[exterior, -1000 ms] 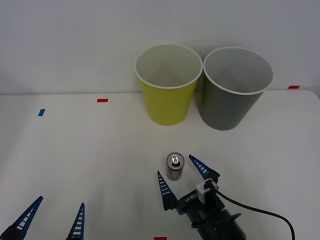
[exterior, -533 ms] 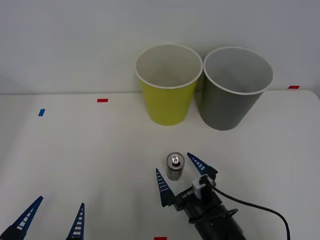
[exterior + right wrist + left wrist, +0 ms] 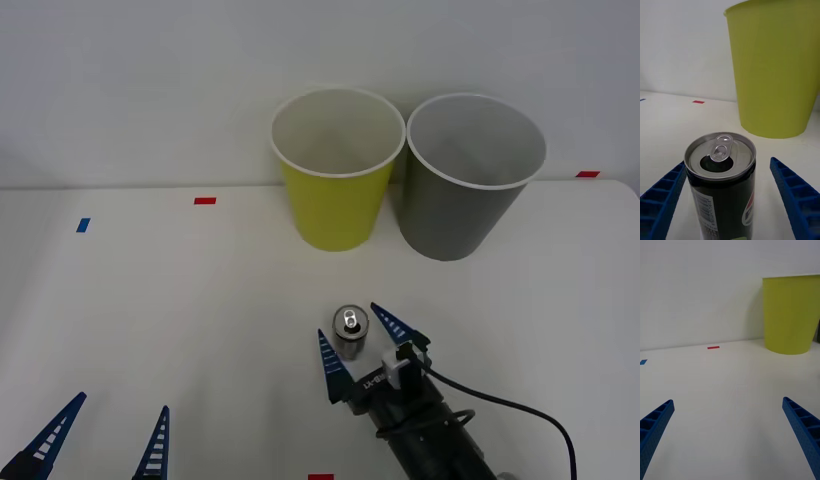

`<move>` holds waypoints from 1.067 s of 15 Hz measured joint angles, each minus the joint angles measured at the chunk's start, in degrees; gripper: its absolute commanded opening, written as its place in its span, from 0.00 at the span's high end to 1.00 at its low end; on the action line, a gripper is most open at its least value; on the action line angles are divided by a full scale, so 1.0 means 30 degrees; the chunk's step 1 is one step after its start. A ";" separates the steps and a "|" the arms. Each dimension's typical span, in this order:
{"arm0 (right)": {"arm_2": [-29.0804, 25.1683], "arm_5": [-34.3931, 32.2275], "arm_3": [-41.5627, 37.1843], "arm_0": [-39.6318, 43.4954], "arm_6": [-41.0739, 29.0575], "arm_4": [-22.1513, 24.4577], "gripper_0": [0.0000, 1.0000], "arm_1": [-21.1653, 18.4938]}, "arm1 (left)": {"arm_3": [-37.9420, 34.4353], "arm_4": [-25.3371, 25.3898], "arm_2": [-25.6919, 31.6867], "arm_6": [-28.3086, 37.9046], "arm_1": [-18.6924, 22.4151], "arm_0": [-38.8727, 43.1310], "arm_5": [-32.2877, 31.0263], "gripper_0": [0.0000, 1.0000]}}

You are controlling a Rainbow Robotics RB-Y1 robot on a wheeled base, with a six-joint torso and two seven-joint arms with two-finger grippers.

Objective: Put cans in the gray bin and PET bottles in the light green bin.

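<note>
— One can (image 3: 350,332), is that the whole count?
— One can, two bins. It stands upright on the white counter (image 3: 150,300), toward the near edge and right of the middle, pull-tab up.
— And the bins?
— The light green bin (image 3: 335,170) and the gray bin (image 3: 468,178) stand side by side at the far edge, well apart from the can.
— Which arm is at it?
— The right gripper (image 3: 362,338) reaches in low from the near edge, its blue fingers (image 3: 797,197) spread wide, one on each side of the can, not touching it.
— The other?
— The left gripper (image 3: 105,440) sits at the near left corner, fingers also spread, holding nothing.
</note>
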 measured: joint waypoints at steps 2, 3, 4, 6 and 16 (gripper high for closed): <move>-0.0058 -0.0003 0.0000 -0.0013 -0.0009 -0.0082 0.97 -0.0013 | 0.0000 0.0000 0.0000 0.0000 0.0000 0.0000 0.0000 0.00; -0.0078 -0.0005 0.0000 -0.0011 -0.0033 -0.0123 0.97 -0.0009 | 0.0000 0.0000 0.0000 0.0000 0.0000 0.0000 0.0000 0.00; -0.0082 -0.0003 -0.0001 -0.0007 -0.0059 -0.0166 0.97 -0.0012 | 0.0000 0.0000 0.0000 0.0000 0.0000 0.0000 0.0000 0.00; -0.0072 0.0039 -0.0001 -0.0005 -0.0180 -0.0241 0.97 0.0002 | 0.0000 0.0000 0.0000 0.0000 0.0000 0.0000 0.0000 0.00; -0.1153 0.9269 -0.6889 0.0325 -0.1046 -0.0898 0.99 -0.0793 | 0.0000 0.0000 0.0000 0.0000 0.0000 0.0000 0.0000 0.00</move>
